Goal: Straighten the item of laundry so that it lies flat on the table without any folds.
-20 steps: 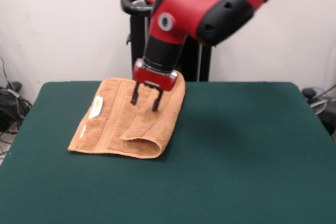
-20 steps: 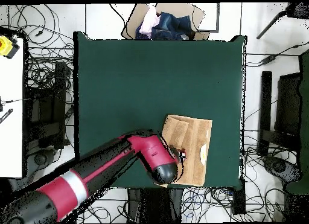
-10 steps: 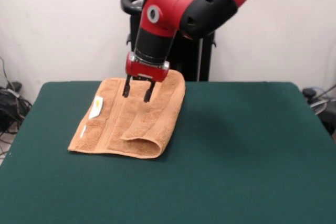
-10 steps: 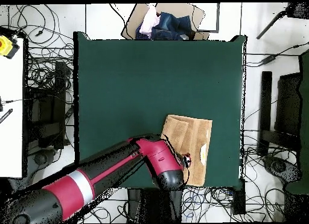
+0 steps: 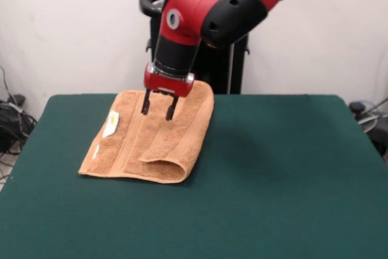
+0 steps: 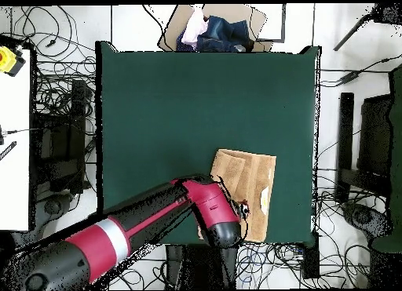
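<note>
Hovering our hand (image 5: pixel 157 107), fingers apart, over the folded towel (image 5: pixel 148 137) by the surface's (image 5: pixel 273 180) edge nearest the robot, we judge it's lined up to grasp the upper layer.

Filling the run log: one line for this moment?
gripper: open, above towel far end | towel: folded over | table: towel near corner

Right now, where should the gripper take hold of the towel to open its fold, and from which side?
Probably the free edge of the folded-over layer on the towel. In the front view the rounded fold runs along the towel's right side, so that edge lies toward the middle. The open gripper could come straight down, pinch that top layer only, then draw it rightward across the table.
</note>
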Available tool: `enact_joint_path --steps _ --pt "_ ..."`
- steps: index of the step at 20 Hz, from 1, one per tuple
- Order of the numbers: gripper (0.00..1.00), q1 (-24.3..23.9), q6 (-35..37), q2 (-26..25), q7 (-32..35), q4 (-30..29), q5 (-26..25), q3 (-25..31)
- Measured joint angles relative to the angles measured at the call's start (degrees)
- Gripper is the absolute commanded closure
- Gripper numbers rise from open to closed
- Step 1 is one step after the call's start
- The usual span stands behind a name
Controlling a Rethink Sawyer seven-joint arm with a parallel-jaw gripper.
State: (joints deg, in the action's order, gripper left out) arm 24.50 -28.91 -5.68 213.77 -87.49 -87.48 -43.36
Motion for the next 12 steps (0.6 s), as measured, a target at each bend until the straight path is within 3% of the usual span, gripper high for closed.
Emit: enact_joint_path --steps 7,12 --pt "0.0 -5.09 0.01 0.01 -5.02 -0.17 1.26 1.03" --pt "0.0 -6.11 0.11 -0.13 -7.41 -0.19 1.29 1.04"
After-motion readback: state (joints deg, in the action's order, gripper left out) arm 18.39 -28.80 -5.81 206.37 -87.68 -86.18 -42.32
